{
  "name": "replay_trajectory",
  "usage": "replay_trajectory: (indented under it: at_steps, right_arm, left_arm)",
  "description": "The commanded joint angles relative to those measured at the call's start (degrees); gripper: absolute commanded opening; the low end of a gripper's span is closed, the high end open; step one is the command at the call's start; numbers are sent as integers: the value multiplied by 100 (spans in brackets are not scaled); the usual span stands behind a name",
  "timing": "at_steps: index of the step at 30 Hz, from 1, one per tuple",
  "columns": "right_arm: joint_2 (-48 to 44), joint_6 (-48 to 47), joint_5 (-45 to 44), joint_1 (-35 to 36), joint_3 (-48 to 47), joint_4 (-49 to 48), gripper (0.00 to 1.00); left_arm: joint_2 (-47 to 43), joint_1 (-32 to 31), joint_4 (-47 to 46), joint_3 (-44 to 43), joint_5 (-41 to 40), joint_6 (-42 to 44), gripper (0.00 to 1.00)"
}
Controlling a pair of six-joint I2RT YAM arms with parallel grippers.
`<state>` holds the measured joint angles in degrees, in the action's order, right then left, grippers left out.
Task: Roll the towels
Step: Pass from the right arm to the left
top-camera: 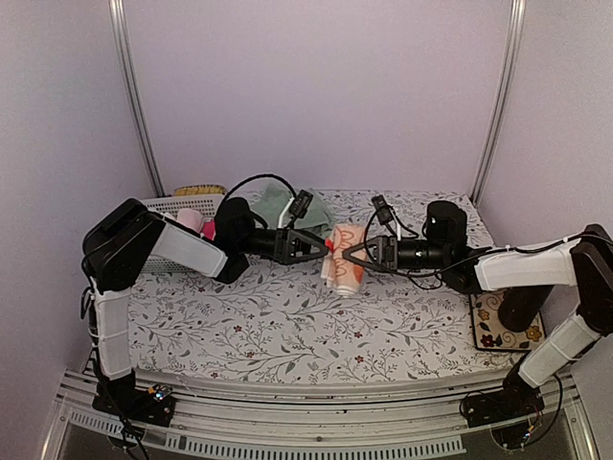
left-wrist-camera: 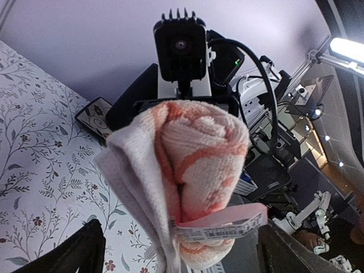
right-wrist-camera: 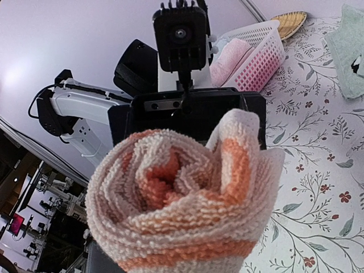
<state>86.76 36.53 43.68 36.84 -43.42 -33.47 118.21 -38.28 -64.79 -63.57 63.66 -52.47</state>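
Note:
The orange-salmon towel [top-camera: 342,257] is rolled into a thick roll and hangs above the middle of the table between both arms. My right gripper [top-camera: 352,255] is shut on one side of it. In the right wrist view the roll's spiral end [right-wrist-camera: 176,199] fills the frame and hides the fingers. My left gripper [top-camera: 324,245] faces the other side [left-wrist-camera: 199,165], open wide. Its fingers [left-wrist-camera: 79,253] stand either side of the roll, apart from it. A barcode label [left-wrist-camera: 222,227] hangs off this side. The mint green towel [top-camera: 278,204] [right-wrist-camera: 350,51] lies flat at the back.
A white lattice basket [top-camera: 168,206] [right-wrist-camera: 264,51] stands at the back left, with a pink rolled cloth [right-wrist-camera: 230,60] inside. A woven yellow item [top-camera: 198,190] sits behind it. A patterned mat [top-camera: 503,326] lies at the right edge under the right arm.

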Motion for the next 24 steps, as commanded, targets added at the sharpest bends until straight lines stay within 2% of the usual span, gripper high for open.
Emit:
replay_trajectory:
  at_steps: [1, 7, 12, 16, 19, 24]
  right_arm:
    - [190, -76, -93, -10, -176, -94, 2]
    - [315, 38, -314, -35, -271, -53, 3]
    - [306, 81, -480, -36, -324, -19, 2]
    - [316, 108, -641, -36, -342, 40, 3]
    - [346, 117, -817, -36, -374, 208, 2]
    - [487, 97, -1105, -37, -472, 489, 3]
  left_arm:
    - [169, -52, -956, 23, 243, -559, 90]
    - [201, -93, -696, 16, 229, -438, 86]
    - [-9, -170, 1031, -118, -151, 654, 83]
    - [-134, -272, 1894, -243, -411, 1242, 77]
    - [-196, -290, 2070, -253, -549, 1372, 73]
    - [-237, -356, 2162, -351, -545, 1511, 73]
